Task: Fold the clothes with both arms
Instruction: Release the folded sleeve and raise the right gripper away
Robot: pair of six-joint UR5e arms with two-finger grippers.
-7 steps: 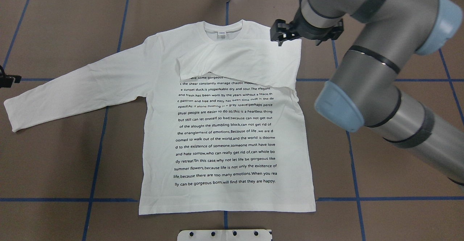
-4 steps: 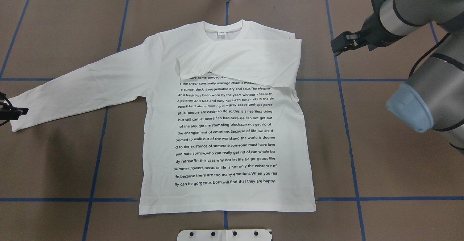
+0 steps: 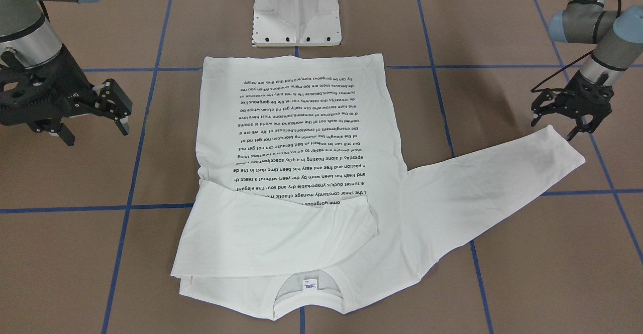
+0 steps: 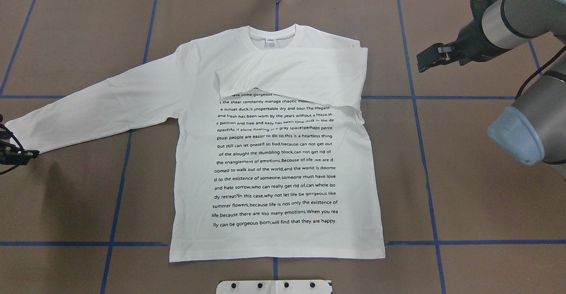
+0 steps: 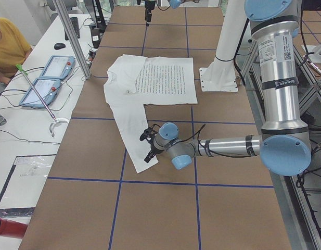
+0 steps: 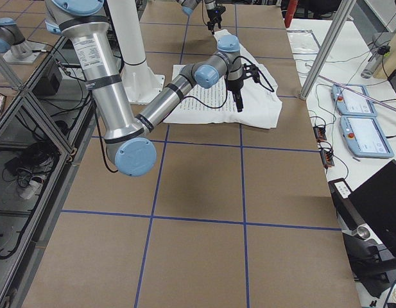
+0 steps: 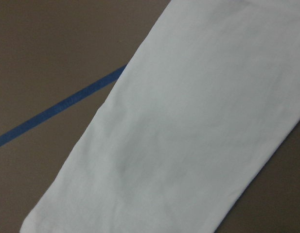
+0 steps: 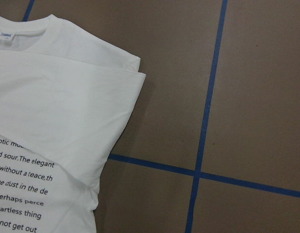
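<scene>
The white long-sleeved T-shirt (image 4: 274, 161) lies flat on the brown table, printed text up, neckline at the far side. One sleeve is folded across the chest (image 4: 300, 75); the other sleeve (image 4: 97, 104) stretches out to the left. My left gripper (image 4: 24, 154) is open at that sleeve's cuff; in the front-facing view (image 3: 552, 123) its fingers are just past the cuff's edge. The left wrist view shows the sleeve (image 7: 188, 121), the table and a blue tape line. My right gripper (image 4: 424, 62) is open and empty, off the shirt's right shoulder; it also shows in the front-facing view (image 3: 95, 133).
The white pedestal base (image 3: 296, 12) stands just in front of the shirt's hem. Blue tape lines (image 4: 422, 152) cross the table. In the exterior left view an operator (image 5: 7, 44) sits by two teach pendants (image 5: 48, 75) past the table's far edge.
My right arm has swung from the shirt's right shoulder out to the right, off the cloth. My left gripper has moved nearer along the left edge to the sleeve cuff. The shirt has not moved.
</scene>
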